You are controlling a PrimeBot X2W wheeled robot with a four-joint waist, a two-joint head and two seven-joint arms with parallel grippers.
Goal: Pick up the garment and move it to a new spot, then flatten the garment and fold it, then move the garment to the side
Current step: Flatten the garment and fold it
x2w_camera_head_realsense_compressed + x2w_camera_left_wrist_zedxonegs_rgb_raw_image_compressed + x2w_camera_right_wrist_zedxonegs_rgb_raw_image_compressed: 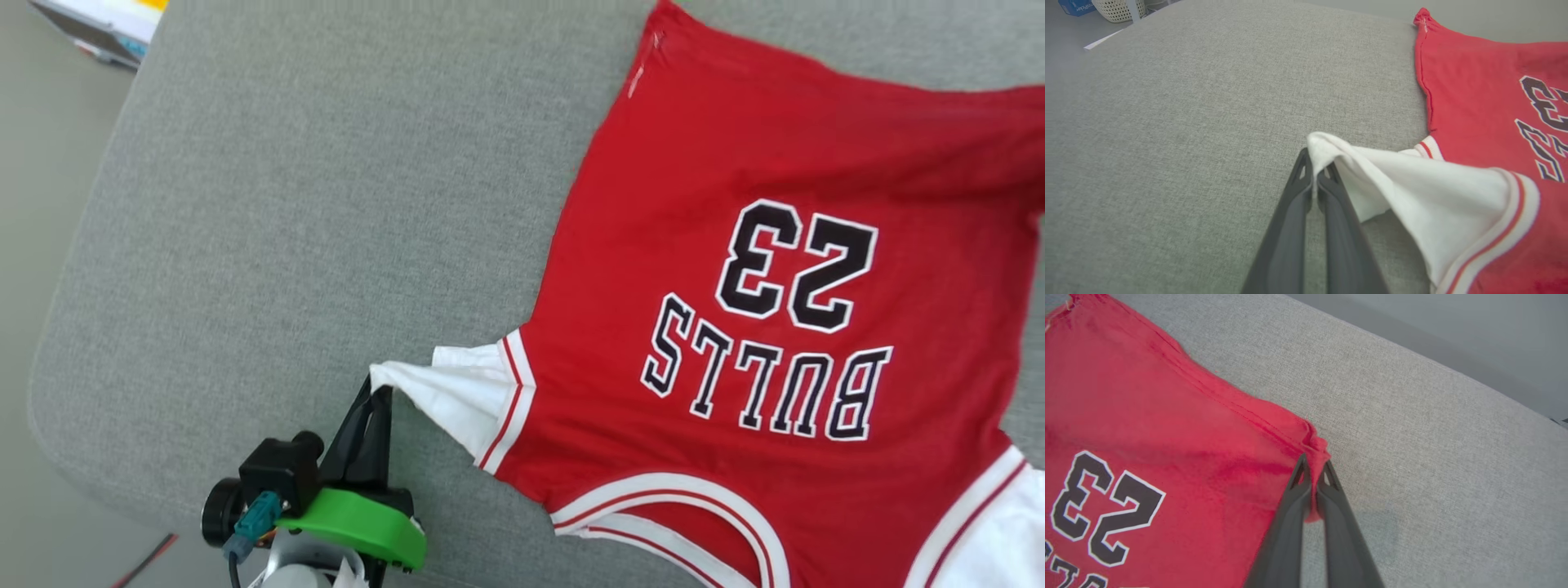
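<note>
The shirt [669, 245] lies spread on the grey cushion [286, 204], on its right part, with the black "BULLS 23" print facing up. In the head view the print reads upside down. The collar is toward the cushion's near edge and the hem toward the far edge.

The left claw [382, 390] stands near the cushion's near-left corner, just left of the shirt's body. Its two dark fingers are pressed together on the tip of the white sleeve [453, 392]. In the left wrist view that claw [1314, 163] pinches the sleeve [1412, 179] at its outer end. The cloth rises from the cushion [1167, 143] into a small tent between the fingertips and the striped trim, with shadow under it. The red body [1470, 102] lies flat to the right of the claw.

In the right wrist view the right claw [1312, 465] is closed on a hem corner of the shirt [1147, 408]. The red cloth is bunched between its fingertips and the "23" lies to the left of the fingers. That corner sits over the cushion [1433, 457], well in from the edge seen behind it.
</note>
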